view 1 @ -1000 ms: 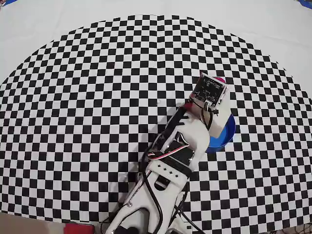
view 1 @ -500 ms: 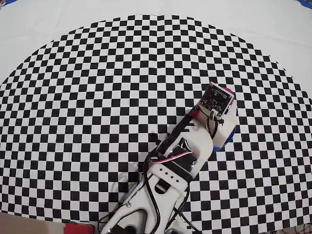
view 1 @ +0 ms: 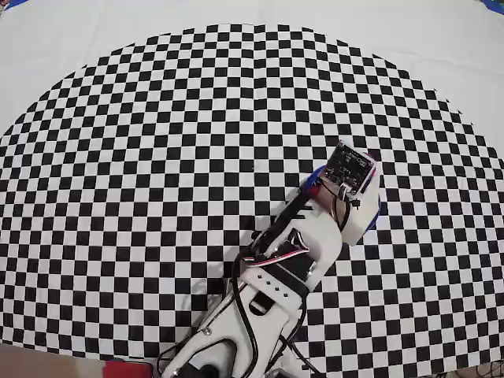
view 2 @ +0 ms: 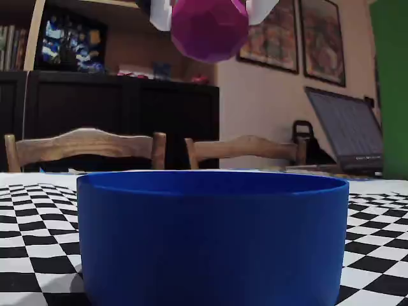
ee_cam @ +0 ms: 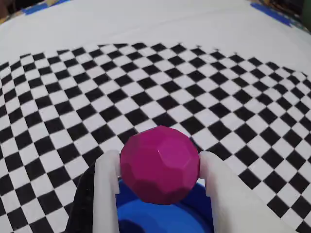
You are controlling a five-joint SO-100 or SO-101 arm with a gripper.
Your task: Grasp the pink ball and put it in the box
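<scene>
Arm is still over the box (view 2: 210, 236); jaws grip the pink ball (ee_cam: 159, 164) above its rim, so release looks next.

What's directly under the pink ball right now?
The round blue tub lies below the faceted magenta ball, which the white pincer holds above its rim. The ball and pincer fingers hide most of the tub's floor.

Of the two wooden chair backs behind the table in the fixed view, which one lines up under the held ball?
The right-hand chair back; the pink ball hangs above its left end.
</scene>
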